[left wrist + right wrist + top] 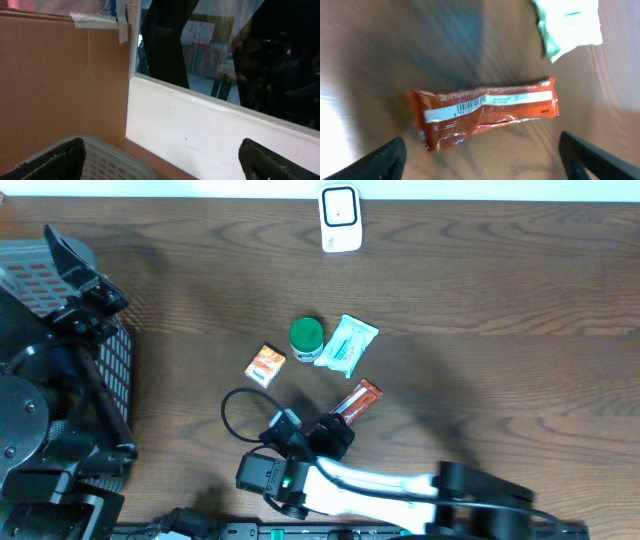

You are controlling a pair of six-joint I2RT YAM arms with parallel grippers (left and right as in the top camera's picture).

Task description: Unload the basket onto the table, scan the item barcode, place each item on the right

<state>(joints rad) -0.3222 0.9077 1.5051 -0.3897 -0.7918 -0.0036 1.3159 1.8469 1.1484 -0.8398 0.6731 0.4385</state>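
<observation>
The orange snack bar (485, 112) lies flat on the desk (500, 310), at about 5 o'clock from the green-lidded jar (306, 335). It is barcode side up, with the striped code toward its 9 o'clock end in the right wrist view. Your right fingers (382, 160) stand spread wide just short of it, holding nothing.

As they sit now, they line up along the bar's length. I judge you should turn the wrist so they straddle the narrow width near the 3 o'clock end, leaving the code uncovered. Then present the code to the white scanner (340, 220) at the desk's 12 o'clock edge. The crinkled wrapper will likely slip or fold, so close squarely and gently.

Your left fingers (55, 162) are also splayed and empty, above the grey basket (115, 160) at 9 o'clock. What that basket holds I cannot tell.
</observation>
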